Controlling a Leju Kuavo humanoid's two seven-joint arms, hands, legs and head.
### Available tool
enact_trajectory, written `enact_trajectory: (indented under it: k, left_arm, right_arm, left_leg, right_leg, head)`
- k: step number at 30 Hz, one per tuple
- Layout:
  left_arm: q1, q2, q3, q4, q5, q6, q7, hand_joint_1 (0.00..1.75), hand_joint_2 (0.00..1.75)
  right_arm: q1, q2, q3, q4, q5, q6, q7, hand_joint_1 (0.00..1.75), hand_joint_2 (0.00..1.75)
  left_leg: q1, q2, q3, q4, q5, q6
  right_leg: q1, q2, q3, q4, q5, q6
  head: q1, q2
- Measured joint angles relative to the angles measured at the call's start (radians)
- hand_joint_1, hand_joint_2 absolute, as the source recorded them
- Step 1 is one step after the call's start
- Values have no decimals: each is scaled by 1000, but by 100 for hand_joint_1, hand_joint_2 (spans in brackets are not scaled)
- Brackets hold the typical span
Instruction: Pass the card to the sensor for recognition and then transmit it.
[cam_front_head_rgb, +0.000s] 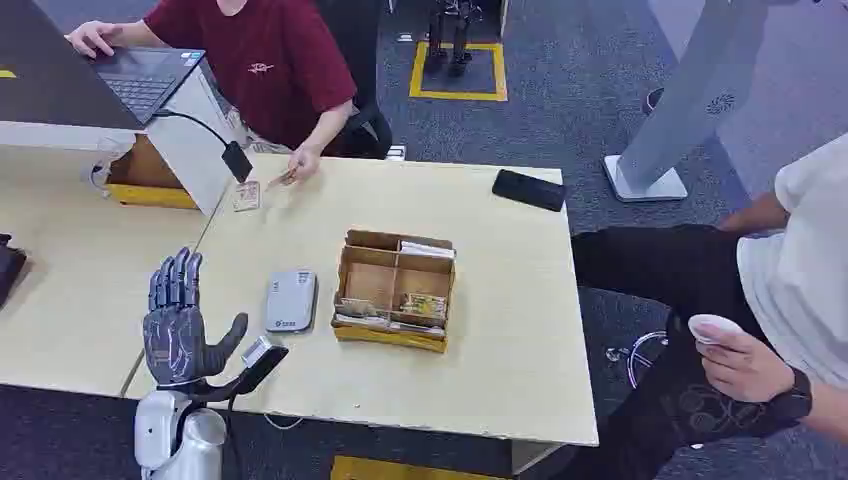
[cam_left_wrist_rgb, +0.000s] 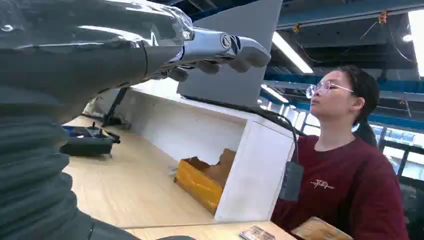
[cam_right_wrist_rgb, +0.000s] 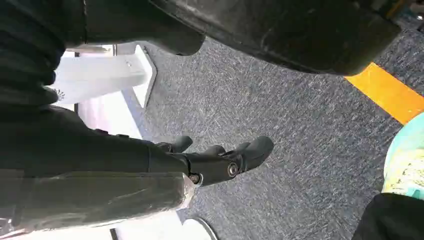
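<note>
One card (cam_front_head_rgb: 246, 195) lies flat at the far edge of the table (cam_front_head_rgb: 500, 340), beside the person's hand (cam_front_head_rgb: 303, 163), well apart from and far beyond the left hand (cam_front_head_rgb: 180, 325). Left hand: raised at the near left edge, fingers straight and apart, holding nothing; the sensor (cam_front_head_rgb: 291, 300) sits just right of it. Right hand (cam_right_wrist_rgb: 220, 160): hanging over the floor, fingers loosely extended, empty, so the left is judged nearer to the card.

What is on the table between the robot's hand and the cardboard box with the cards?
In the head view, a small grey card sensor lies flat on the table, between the left hand and the cardboard box.
</note>
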Motion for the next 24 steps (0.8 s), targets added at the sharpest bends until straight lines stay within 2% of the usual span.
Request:
enact_trajectory:
  k: [24]
  left_arm:
    - [0,0,0,1,3,0,0,0,175]
  right_arm:
    - [-5,10,-5,0,14,-9,5,0,175]
  left_leg:
    - [0,0,0,0,0,0]
  right_leg:
    - [0,0,0,0,0,0]
  head:
    - [0,0]
